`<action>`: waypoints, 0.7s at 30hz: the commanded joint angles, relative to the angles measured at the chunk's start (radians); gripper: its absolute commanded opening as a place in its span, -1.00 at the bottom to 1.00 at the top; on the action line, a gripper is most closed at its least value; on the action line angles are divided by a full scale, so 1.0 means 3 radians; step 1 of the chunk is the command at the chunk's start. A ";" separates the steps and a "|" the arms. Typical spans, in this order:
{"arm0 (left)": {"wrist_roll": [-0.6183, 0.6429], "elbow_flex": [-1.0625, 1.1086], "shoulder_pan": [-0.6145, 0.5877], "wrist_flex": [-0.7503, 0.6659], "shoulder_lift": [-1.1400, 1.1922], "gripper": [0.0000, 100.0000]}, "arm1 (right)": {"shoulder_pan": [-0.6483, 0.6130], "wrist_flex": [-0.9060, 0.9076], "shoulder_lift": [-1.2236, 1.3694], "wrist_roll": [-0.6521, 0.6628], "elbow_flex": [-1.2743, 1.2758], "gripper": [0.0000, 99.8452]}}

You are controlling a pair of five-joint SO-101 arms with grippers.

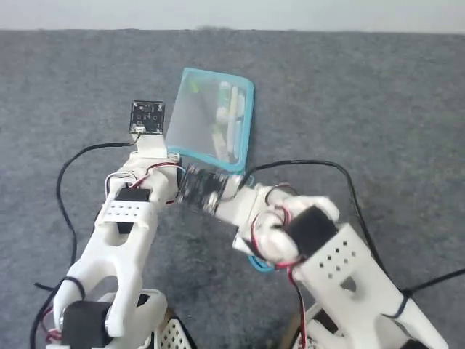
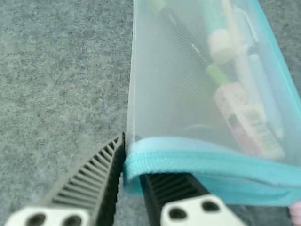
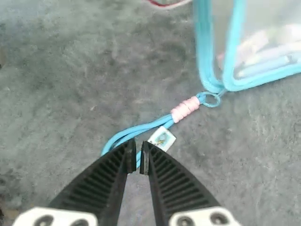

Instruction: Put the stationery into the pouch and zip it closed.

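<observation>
While stationery (image 2: pixel 235 108) fills the pouch (image 2: pixel 169 80), left claw (image 2: pixel 132 165) pinches its edge, right claw (image 3: pixel 137 155) hovers over its cord (image 3: pixel 142 128).

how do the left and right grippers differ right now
The left gripper grips the pouch by its teal zip edge; the right gripper is empty above the thin teal pull cord. The left's jaws stand wider apart than the right's. Only the left is shut on something teal.

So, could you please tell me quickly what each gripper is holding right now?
Left gripper: shut on the teal corner edge of the pouch.
Right gripper: shut but empty, above the pull cord tied to the pouch's ring.
</observation>
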 commanded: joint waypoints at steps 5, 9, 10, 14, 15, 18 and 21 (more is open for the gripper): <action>-0.0010 -0.0095 0.0015 -0.0051 -0.0061 -0.98 | 0.0565 -0.0560 0.0760 -0.0696 -0.0041 -0.83; -0.0010 -0.0095 0.0020 -0.0051 -0.0061 -0.98 | 0.0560 -0.0846 0.1230 -0.1074 -0.0046 -0.66; -0.0005 -0.0095 0.0020 -0.0051 -0.0061 -0.98 | 0.0560 -0.0928 0.1327 -0.1125 -0.0046 -0.63; -0.0005 -0.0095 0.0026 -0.0051 -0.0061 -0.98 | 0.0555 -0.1164 0.1603 -0.1227 -0.0046 -0.62; -0.0005 -0.0095 0.0036 -0.0051 -0.0061 -0.98 | 0.0524 -0.1225 0.1649 -0.1263 -0.0046 -0.62; -0.0005 -0.0100 0.0041 -0.0051 -0.0061 -0.98 | 0.0453 -0.1486 0.1772 -0.1427 -0.0041 -0.62; -0.0005 -0.0100 0.0041 -0.0051 -0.0061 -0.98 | 0.0401 -0.1767 0.1921 -0.1539 -0.0041 -0.62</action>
